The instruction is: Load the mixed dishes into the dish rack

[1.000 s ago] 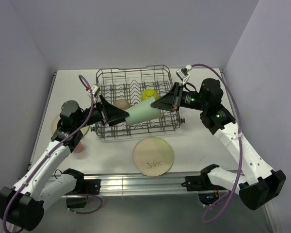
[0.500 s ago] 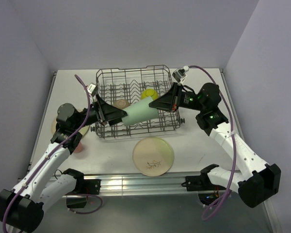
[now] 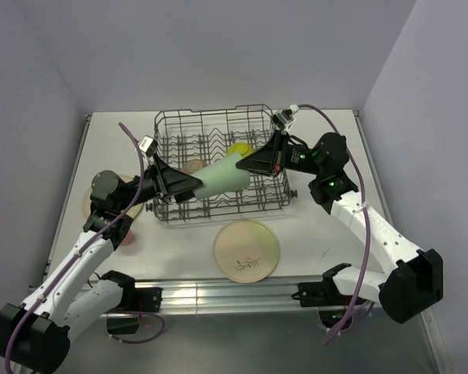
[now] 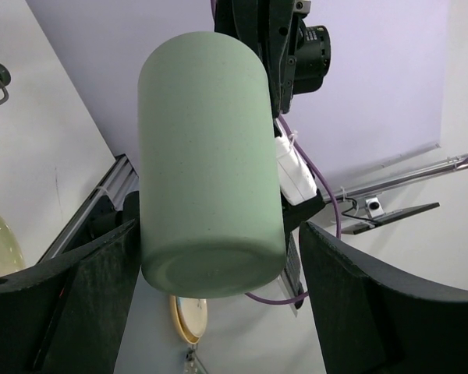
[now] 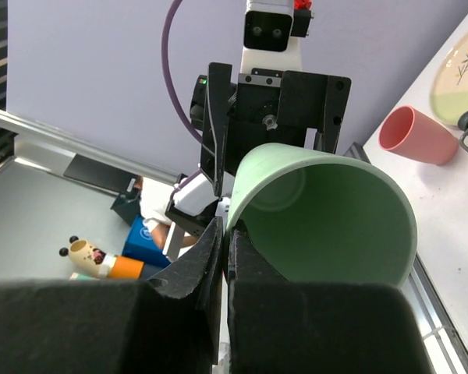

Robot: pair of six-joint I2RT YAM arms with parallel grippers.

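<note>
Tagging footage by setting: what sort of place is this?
Likely a robot test bench, not a kitchen: two arms bolted to a rail, bare walls around a white table holding a dish rack.

No text, label, brand or number reads anywhere. Plate (image 3: 246, 249) on the desk carries only a leaf sprig drawing, no lettering. Blue box (image 5: 150, 235) under the desk: nothing legible.

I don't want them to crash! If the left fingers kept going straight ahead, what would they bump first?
The green cup: its bottom sits between the open left fingers. Behind it come the right fingers, pinching its rim. Depth is hard to judge.
</note>
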